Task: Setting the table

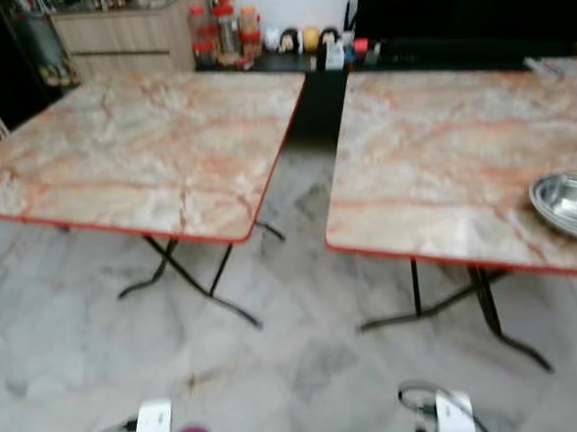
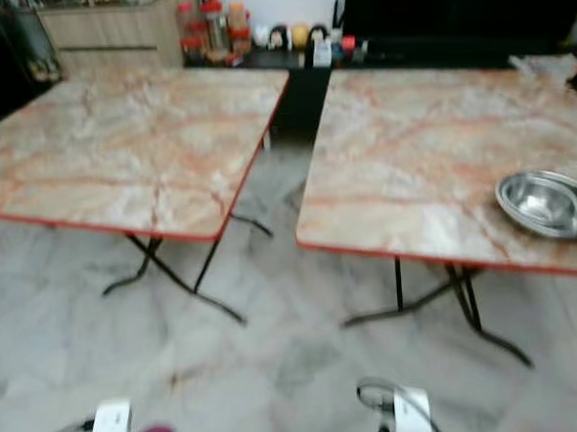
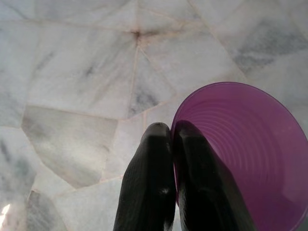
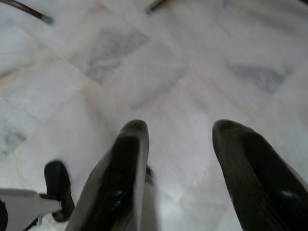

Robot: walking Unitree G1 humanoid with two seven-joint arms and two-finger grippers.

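Between table edges (image 1: 293, 128), open floor (image 1: 304, 303)

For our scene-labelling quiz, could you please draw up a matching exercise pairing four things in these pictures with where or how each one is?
Column A:
1. purple cup
2. steel bowl
3. right gripper
4. jars and bottles

Column B:
a. jaws apart, holding nothing, above the marble floor
b. on a counter behind the tables
c. rim pinched in the left gripper
d. on the right-hand table, near its front right edge

Pairs: 1-c, 2-d, 3-a, 4-b
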